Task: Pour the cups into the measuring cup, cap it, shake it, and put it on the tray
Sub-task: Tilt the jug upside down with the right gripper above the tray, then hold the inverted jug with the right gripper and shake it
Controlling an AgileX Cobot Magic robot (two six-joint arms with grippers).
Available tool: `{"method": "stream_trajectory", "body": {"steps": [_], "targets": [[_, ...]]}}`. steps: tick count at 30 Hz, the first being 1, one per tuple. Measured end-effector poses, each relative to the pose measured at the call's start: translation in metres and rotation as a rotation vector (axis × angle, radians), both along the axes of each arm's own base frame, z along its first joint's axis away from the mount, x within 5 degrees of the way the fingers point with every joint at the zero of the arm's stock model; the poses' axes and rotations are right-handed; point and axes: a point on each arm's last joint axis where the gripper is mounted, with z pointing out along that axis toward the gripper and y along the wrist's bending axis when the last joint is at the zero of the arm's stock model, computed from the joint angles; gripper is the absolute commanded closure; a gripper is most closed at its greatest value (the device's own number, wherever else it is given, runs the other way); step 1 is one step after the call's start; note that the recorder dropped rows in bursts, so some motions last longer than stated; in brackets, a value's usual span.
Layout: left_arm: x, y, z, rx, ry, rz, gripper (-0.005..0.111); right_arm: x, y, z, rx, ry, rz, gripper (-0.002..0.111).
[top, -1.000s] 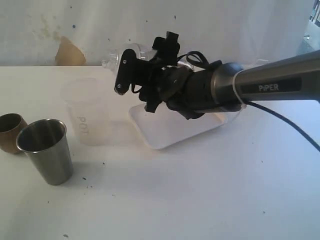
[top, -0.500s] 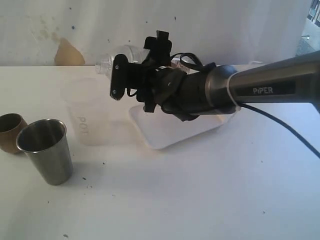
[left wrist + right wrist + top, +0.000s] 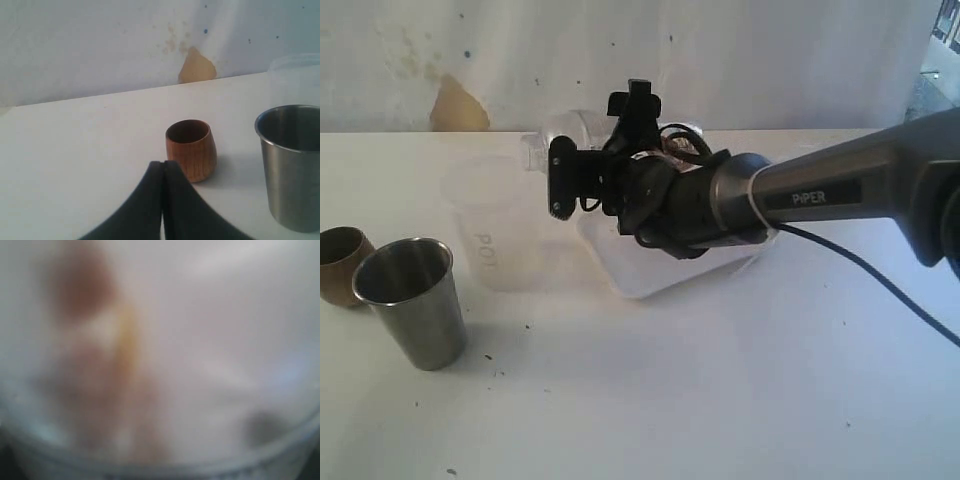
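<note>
My right gripper (image 3: pixel 592 145) is shut on the measuring cup (image 3: pixel 563 128), a clear capped cup held tipped on its side above the white tray (image 3: pixel 642 272). In the right wrist view the measuring cup (image 3: pixel 160 365) fills the picture as a blur and hides the fingers. The frosted cup (image 3: pixel 490 225) stands left of the tray. The steel tumbler (image 3: pixel 410 300) and the brown cup (image 3: pixel 340 262) stand at the far left. My left gripper (image 3: pixel 163 163) is shut and empty, just short of the brown cup (image 3: pixel 191 149), with the tumbler (image 3: pixel 292 165) beside it.
A pale wall with a brown stain (image 3: pixel 458 105) runs behind the white table (image 3: pixel 700 400). The right arm's dark cable (image 3: pixel 880 285) hangs over the table's right side. The frosted cup's rim (image 3: pixel 295 62) shows behind the tumbler in the left wrist view.
The right gripper, still holding the measuring cup, has swung a little left and rolled, and its forearm has dropped lower. The left gripper and the standing cups have not moved.
</note>
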Motion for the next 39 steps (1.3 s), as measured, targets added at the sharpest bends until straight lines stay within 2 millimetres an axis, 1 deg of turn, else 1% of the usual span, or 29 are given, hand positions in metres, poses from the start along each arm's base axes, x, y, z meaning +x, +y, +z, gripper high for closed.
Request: {"method": "stream_trajectory", "body": {"steps": [2, 5, 14, 26, 35, 39], "targets": [[0.000, 0.000, 0.000, 0.000, 0.000, 0.000, 0.107, 0.000, 0.000, -0.003, -0.006, 0.002, 0.001, 0.108], [0.000, 0.000, 0.000, 0.000, 0.000, 0.000, 0.107, 0.001, 0.002, -0.001, -0.003, -0.001, 0.004, 0.108], [0.000, 0.000, 0.000, 0.000, 0.000, 0.000, 0.107, 0.005, 0.008, 0.012, 0.021, -0.040, 0.012, 0.108], [0.000, 0.000, 0.000, 0.000, 0.000, 0.000, 0.107, 0.005, 0.010, 0.014, -0.008, -0.059, 0.039, 0.108], [0.000, 0.000, 0.000, 0.000, 0.000, 0.000, 0.107, -0.001, 0.023, 0.017, -0.043, -0.100, 0.086, 0.108], [0.000, 0.000, 0.000, 0.000, 0.000, 0.000, 0.107, -0.002, 0.023, 0.017, -0.046, -0.102, 0.089, 0.108]]}}
